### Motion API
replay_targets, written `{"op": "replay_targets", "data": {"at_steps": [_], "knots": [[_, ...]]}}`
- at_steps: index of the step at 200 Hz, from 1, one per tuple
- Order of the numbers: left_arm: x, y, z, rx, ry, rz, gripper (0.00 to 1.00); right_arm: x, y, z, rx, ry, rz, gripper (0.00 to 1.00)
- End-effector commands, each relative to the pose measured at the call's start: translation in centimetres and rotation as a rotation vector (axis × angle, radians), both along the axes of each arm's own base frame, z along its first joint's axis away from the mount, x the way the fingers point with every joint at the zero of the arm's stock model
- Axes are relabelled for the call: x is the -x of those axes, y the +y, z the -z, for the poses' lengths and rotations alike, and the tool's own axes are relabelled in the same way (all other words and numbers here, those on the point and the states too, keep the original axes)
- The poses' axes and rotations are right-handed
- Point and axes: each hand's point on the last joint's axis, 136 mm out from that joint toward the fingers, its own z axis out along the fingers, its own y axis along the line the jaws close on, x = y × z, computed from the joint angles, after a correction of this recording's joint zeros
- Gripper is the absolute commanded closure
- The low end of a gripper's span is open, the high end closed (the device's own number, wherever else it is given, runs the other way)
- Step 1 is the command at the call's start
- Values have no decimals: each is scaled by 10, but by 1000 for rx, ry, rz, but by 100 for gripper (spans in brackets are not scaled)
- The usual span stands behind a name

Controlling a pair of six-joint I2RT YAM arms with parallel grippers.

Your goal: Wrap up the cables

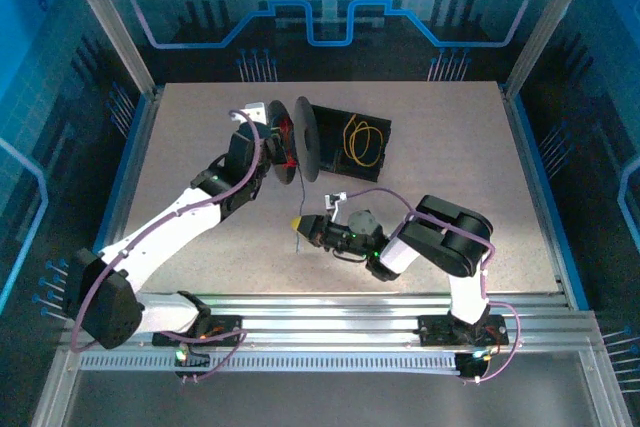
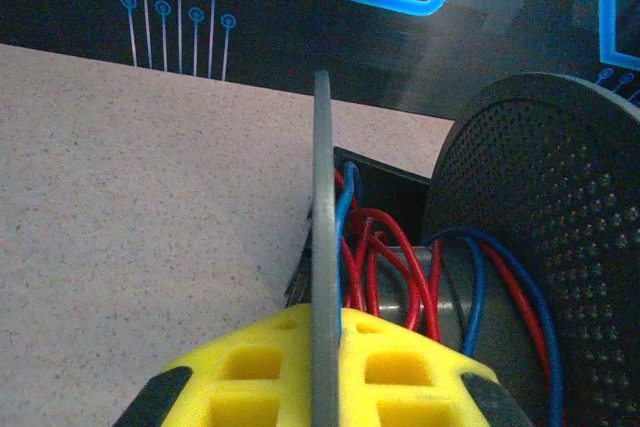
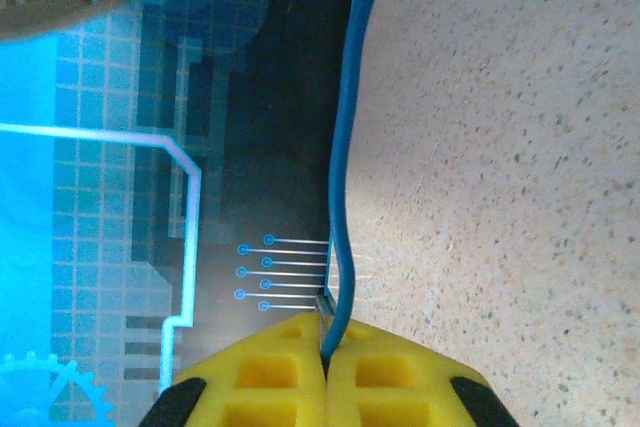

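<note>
A spool stands on the table with two flanges, a dark perforated one and a thin grey one. Red cable and blue cable are wound on its grey hub. My left gripper is shut on the edge of the grey flange. A loose length of the blue cable runs from the spool toward the near side. My right gripper is shut on that blue cable near its end. A yellow-orange cable lies coiled in a black tray.
The black tray sits just right of the spool at the back middle of the table. A blue-lit enclosure wall and metal frame posts border the table. Bare tabletop extends to the right and near left.
</note>
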Motion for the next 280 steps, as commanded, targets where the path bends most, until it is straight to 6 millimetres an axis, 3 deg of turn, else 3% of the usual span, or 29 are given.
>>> {"op": "replay_targets", "data": {"at_steps": [1,40,60,94,98,112,157,214,252,280], "knots": [[-21,8,-36,5,-147,-75,100,20,11,-30,-43,-74,-64,100],[-34,5,-14,-93,-90,-75,100,41,12,-72,67,-222,-126,100],[-38,1,-6,-132,-61,-52,100,46,6,-90,216,-309,-147,100],[-35,-11,1,-170,-28,43,100,49,-17,-98,566,-446,-243,100],[-35,-13,1,-173,-24,58,100,48,-18,-108,586,-474,-252,100],[-32,-21,4,-187,-6,119,100,47,-26,-115,678,-531,-313,100],[-13,-44,9,-211,38,306,100,21,-59,-134,934,-715,-371,100],[19,-71,18,-250,85,521,100,-21,-92,-166,1005,-869,-341,100],[42,-89,17,-274,102,649,100,-47,-100,-180,997,-943,-349,100],[55,-97,13,-272,109,717,100,-68,-103,-175,1065,-973,-384,100]]}}
